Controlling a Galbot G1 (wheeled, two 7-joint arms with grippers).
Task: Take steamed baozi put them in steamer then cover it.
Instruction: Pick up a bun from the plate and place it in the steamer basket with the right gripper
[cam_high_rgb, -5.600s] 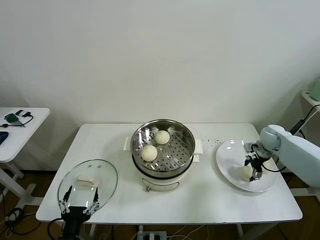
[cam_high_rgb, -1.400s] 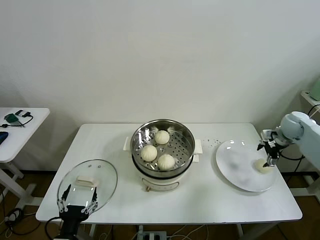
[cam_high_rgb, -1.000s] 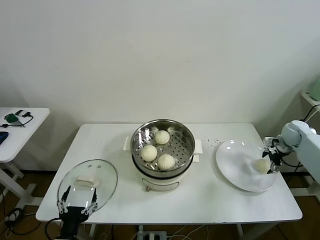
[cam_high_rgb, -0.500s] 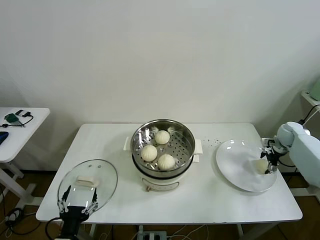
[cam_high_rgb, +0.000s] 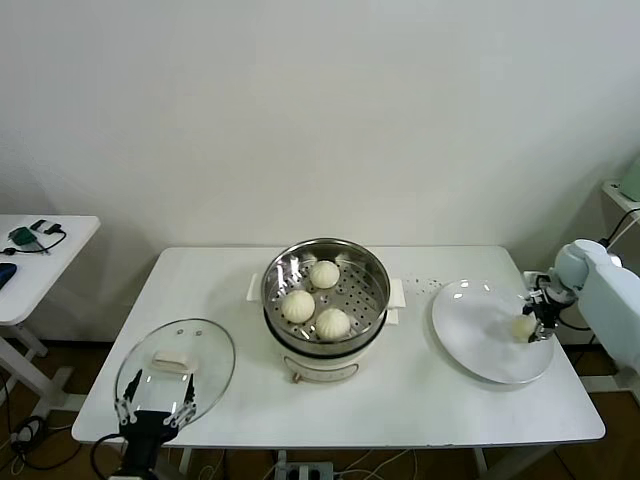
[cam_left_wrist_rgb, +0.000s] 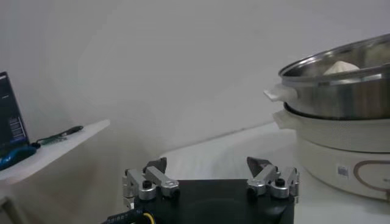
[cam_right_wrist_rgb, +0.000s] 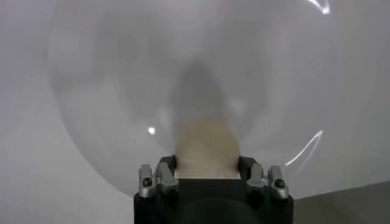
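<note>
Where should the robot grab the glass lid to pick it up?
By the white handle in the middle of the lid, coming from above. The lid lies flat on the table, so its thin rim offers little to pinch. The open left hand waits nearby.

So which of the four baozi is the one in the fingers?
The lone baozi on the white plate, gripped by the right gripper; the other three sit in the steamer.

Plain white wall (cam_high_rgb: 320, 110) behind white table (cam_high_rgb: 230, 300).
</note>
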